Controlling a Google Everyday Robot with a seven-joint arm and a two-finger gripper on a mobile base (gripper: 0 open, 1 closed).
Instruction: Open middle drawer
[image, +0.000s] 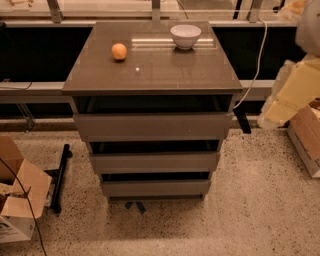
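One grey-brown middle drawer (154, 162), hand (244, 122) right

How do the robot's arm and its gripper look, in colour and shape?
The arm is built of pale cream, blocky segments with rounded edges, at the right edge of the view. The gripper is a pale cream piece to the right of the cabinet top. No markings show.

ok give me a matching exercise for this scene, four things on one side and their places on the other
1 orange
2 white bowl
3 middle drawer
4 gripper

a directly below the top drawer
b on the cabinet top, back right
c to the right of the cabinet top
d on the cabinet top, left side

Pairs: 1-d, 2-b, 3-a, 4-c
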